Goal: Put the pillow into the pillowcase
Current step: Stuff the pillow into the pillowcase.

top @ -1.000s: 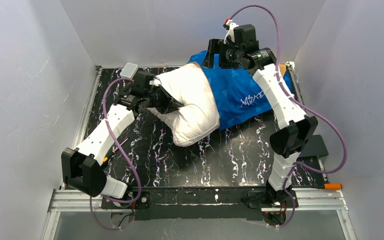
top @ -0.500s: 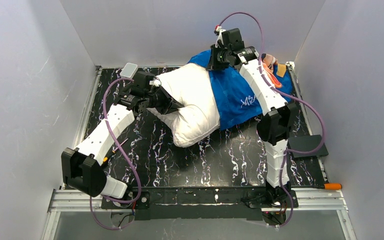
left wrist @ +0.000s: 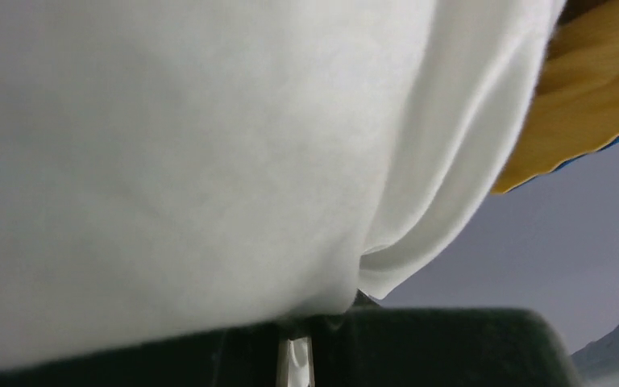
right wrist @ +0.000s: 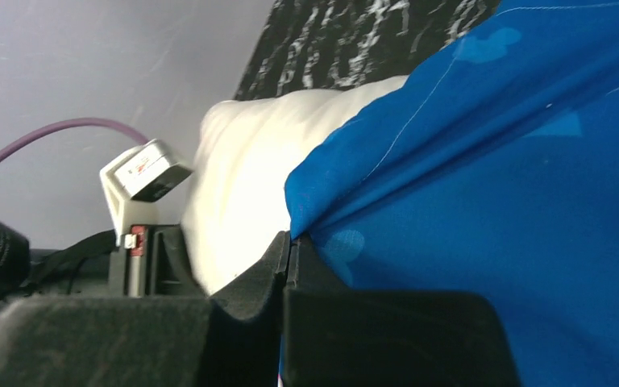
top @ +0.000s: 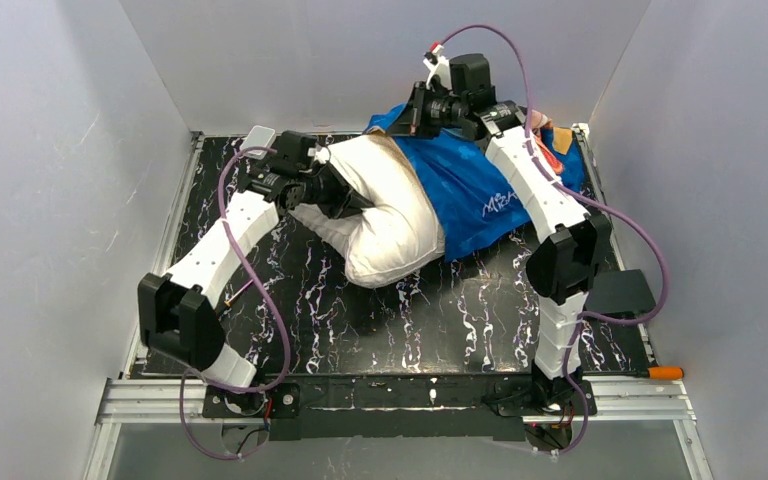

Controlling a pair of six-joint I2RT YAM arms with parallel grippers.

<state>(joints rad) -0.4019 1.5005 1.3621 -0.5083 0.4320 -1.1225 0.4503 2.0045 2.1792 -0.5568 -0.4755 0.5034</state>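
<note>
The white pillow (top: 390,215) lies at the back of the table, its right part inside the blue pillowcase (top: 470,185). My left gripper (top: 345,195) presses into the pillow's left side, shut on a fold of it. In the left wrist view the pillow (left wrist: 193,145) fills the frame, white fabric shows between the fingers of the left gripper (left wrist: 294,355), and the pillowcase's orange inside (left wrist: 588,97) shows at top right. My right gripper (top: 412,115) is at the case's back opening edge. The right wrist view shows the right gripper (right wrist: 290,242) shut on the blue pillowcase (right wrist: 492,177) beside the pillow (right wrist: 242,193).
Grey walls close in the black marbled table (top: 410,320) on three sides. A flat black piece (top: 625,290) and an orange-handled tool (top: 665,372) lie at the right front. The left arm's wrist camera (right wrist: 141,173) sits across the pillow from the right gripper.
The right gripper went from open to shut on the pillowcase's edge and shifted left. The left arm moved a little back and right with the pillow, its elbow swinging inward.
</note>
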